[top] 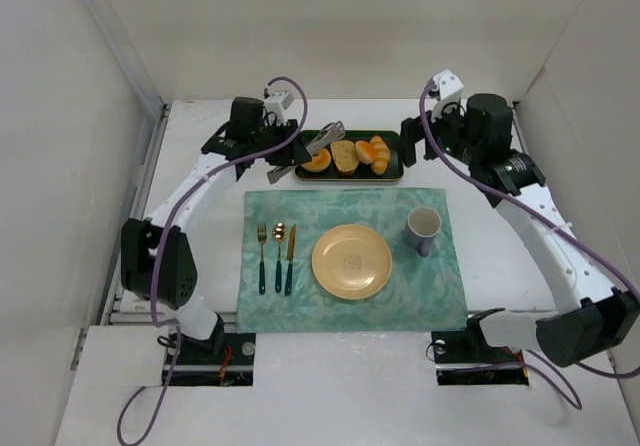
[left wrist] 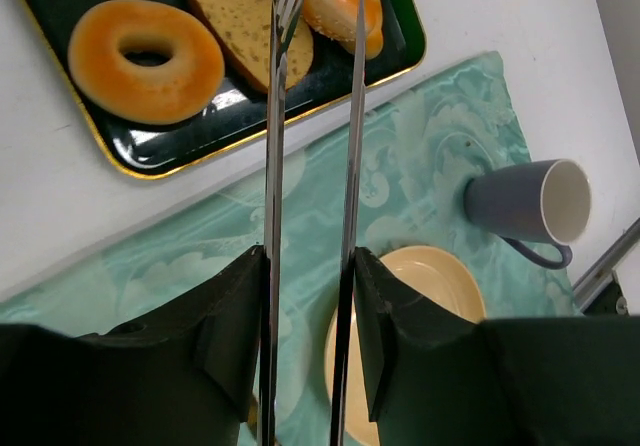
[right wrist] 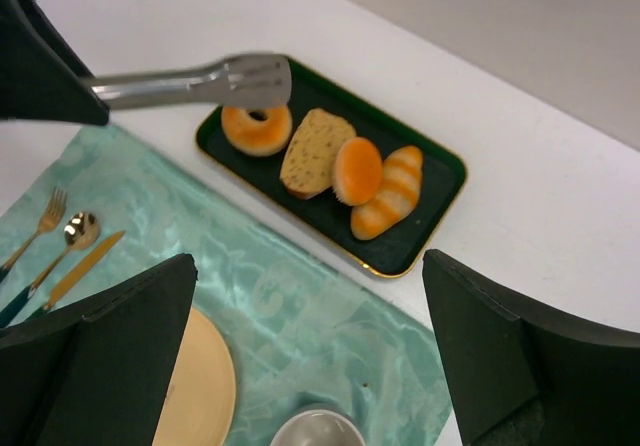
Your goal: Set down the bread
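Bagel (left wrist: 146, 61) lies flat at the left end of the dark green tray (right wrist: 430, 191), just beside a toast slice (left wrist: 245, 16), near the far edge of the table (right wrist: 560, 206). The left gripper (left wrist: 308, 261) has its fingers clamped on metal tongs (left wrist: 272, 166), whose tips hang over the tray's left half. The right gripper (right wrist: 308, 266) hovers by the tray's right end, fingers wide apart, holding nothing.

A round yellow plate (top: 351, 261) sits on a teal patterned placemat (top: 400, 296), lavender mug (top: 423, 231) right, gold cutlery (top: 278, 256) left; steel tongs (top: 308, 152) over a dark green tray (top: 350, 179).
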